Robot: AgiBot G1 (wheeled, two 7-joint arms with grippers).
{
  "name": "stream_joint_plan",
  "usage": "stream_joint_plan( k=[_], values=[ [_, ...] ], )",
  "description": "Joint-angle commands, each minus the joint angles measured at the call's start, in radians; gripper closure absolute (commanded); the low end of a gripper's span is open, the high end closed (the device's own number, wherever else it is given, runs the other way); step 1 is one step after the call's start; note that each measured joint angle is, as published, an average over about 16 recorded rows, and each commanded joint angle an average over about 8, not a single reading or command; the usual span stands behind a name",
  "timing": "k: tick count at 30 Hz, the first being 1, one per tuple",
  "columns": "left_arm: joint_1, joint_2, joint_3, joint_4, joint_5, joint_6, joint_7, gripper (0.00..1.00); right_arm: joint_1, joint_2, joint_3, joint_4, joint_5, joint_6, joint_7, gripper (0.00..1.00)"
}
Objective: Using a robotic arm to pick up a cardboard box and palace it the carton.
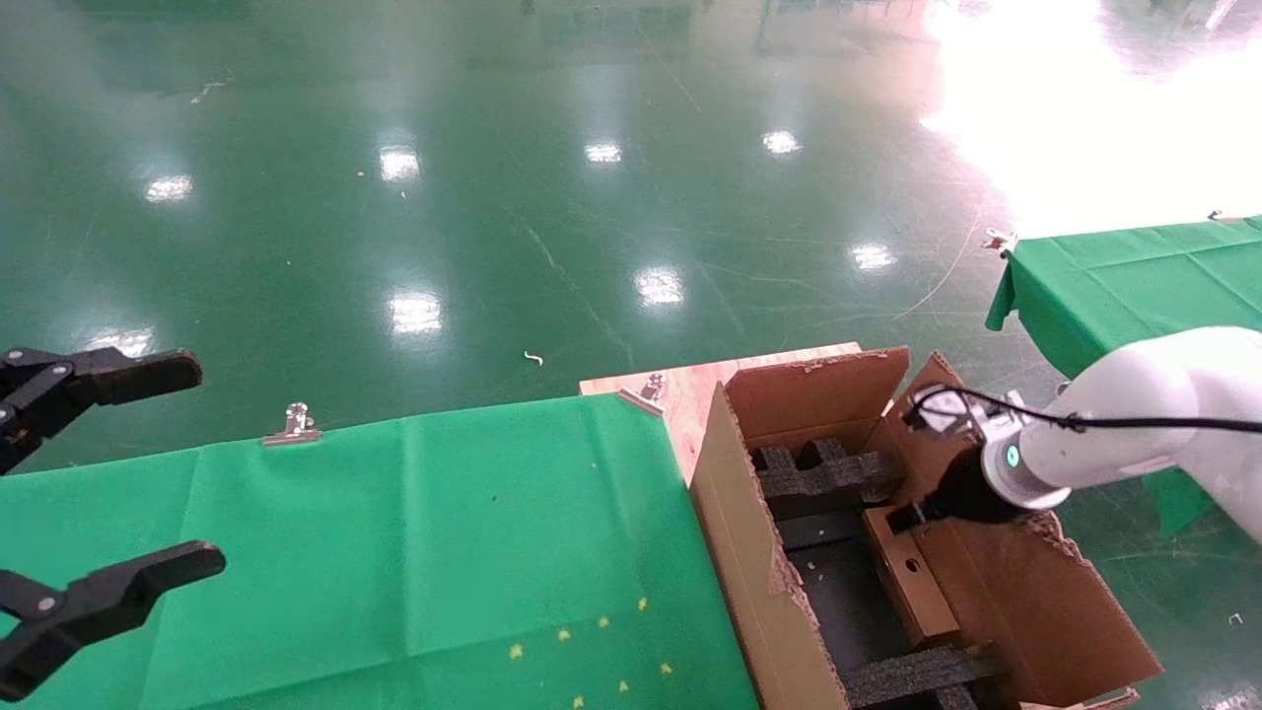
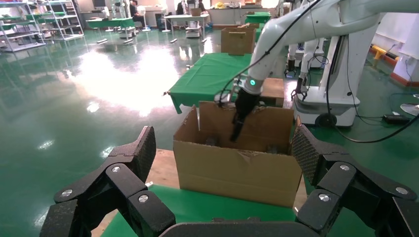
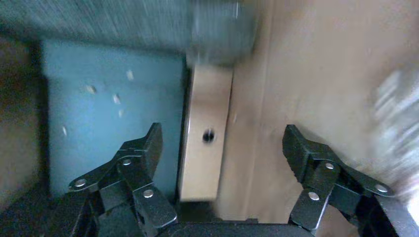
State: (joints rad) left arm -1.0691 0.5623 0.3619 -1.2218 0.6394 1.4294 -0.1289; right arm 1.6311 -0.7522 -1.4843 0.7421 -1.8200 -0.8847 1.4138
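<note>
Right gripper: fingers spread wide, nothing between them. It hangs inside the carton, just above the cardboard box.

The cardboard box lies in the carton directly below the gripper, long and narrow, a small dark round mark on its upper face. It sits against the carton's inner wall on one side, with the dark floor of the carton on the other.

Only the right wrist view shows that the fingers are open. In the head view the gripper is a dark shape at the end of the robotic arm, fingertips lost against the carton's interior; the cardboard box shows there as a brown strip beside the right-hand wall. The far part of the right wrist view is smeared, so the foam there is hard to read.

The left wrist view shows the robotic arm from across the table, reaching down over the carton; the carton wall hides the box but not the fingertips.

Black foam inserts sit at both ends of the carton, the near one cut off by the frame.

Left gripper: parked well away over the green tablecloth, fingers apart, empty.
</note>
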Motion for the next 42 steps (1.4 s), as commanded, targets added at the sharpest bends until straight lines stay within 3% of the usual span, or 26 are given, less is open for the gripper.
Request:
stream_joint_plan(
  k=[1,10,18,23,26,35,42],
  values=[
    [0.000,0.000,0.000,0.000,0.000,0.000,0.000,0.00,0.015,0.006,0.002,0.020,-0.010,0.011,-0.003,0.00],
    [0.000,0.000,0.000,0.000,0.000,0.000,0.000,0.00,0.117,0.085,0.059,0.301,0.021,0.089,-0.139,0.00],
    [0.000,0.000,0.000,0.000,0.000,0.000,0.000,0.00,0.130,0.183,0.135,0.582,0.276,0.103,-0.442,0.00],
    [0.000,0.000,0.000,0.000,0.000,0.000,0.000,0.00,0.133,0.194,0.182,0.620,0.457,0.039,-0.636,0.00],
    [0.000,0.000,0.000,0.000,0.000,0.000,0.000,0.00,0.137,0.198,0.202,0.632,0.519,0.007,-0.699,0.00],
    [0.000,0.000,0.000,0.000,0.000,0.000,0.000,0.00,0.121,0.196,0.229,0.624,0.540,-0.014,-0.712,0.00],
    [0.000,0.000,0.000,0.000,0.000,0.000,0.000,0.00,0.050,0.191,0.334,0.618,0.603,-0.080,-0.770,0.00]
  ],
)
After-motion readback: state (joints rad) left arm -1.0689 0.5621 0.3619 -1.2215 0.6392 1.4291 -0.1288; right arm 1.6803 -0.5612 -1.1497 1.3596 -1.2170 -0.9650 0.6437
